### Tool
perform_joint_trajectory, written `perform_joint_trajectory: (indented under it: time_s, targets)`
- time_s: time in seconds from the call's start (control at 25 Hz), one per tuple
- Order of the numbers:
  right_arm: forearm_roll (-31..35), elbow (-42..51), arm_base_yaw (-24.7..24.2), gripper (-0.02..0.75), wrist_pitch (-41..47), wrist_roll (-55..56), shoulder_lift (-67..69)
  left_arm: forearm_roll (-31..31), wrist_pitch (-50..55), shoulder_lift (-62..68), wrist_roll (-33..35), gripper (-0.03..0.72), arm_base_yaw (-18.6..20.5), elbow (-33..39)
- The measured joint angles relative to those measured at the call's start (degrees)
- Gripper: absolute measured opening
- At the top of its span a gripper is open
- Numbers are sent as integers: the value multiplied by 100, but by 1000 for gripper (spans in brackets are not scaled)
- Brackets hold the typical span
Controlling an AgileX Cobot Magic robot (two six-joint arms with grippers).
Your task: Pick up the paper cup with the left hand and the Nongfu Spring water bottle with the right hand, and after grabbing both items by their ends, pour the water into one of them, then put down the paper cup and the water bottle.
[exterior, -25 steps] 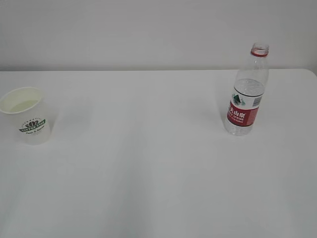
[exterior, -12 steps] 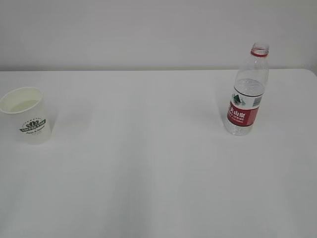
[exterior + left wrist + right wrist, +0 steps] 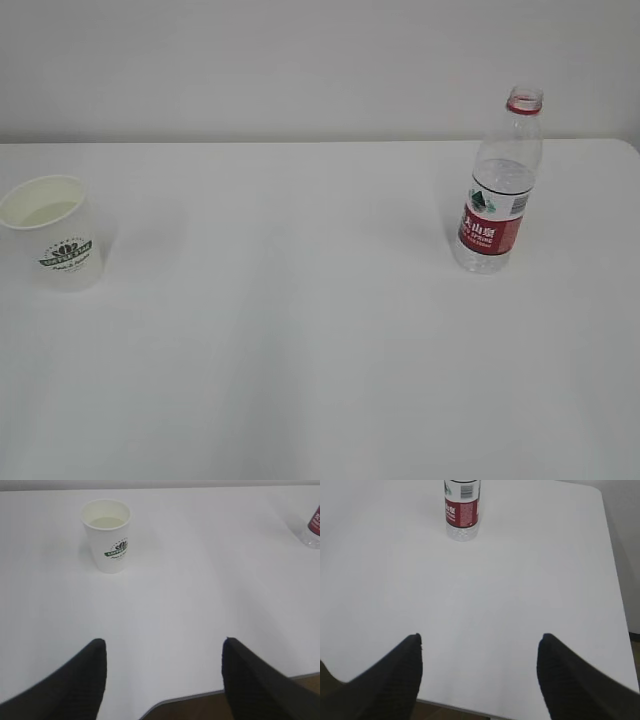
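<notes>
Cup and bottle set down apart on the table, both pincers drawn back and empty.

Jaws of the left hand [image 3: 162, 680] are seen spread apart with nothing between them, and the paper cup [image 3: 107, 535] stands upright ahead of them and to their left, well clear, with what looks like the water [image 3: 105, 522] low inside it. Jaws of the right hand [image 3: 480, 677] are likewise spread and empty, the Nongfu Spring water bottle [image 3: 462, 510] standing upright far ahead, slightly left of their centre line. Pouring and set-down are judged done, so only a clean retreat is called for: each arm is best drawn straight back, low sweeps over the white table [image 3: 320, 330] being avoided so that neither open vessel is tipped.
</notes>
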Motion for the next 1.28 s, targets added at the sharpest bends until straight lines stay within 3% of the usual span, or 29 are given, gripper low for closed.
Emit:
perform_joint_trajectory:
  time_s: [0.16,0.32,1.28]
  targets:
    - [0,0,-275,545,0,0,0,-10,0,0,0,513,250,0]
    - [0,0,-409,546,0,0,0,-10,0,0,0,508,263,0]
    - [0,0,-407,546,0,-8,0,-22,0,0,0,462,263,0]
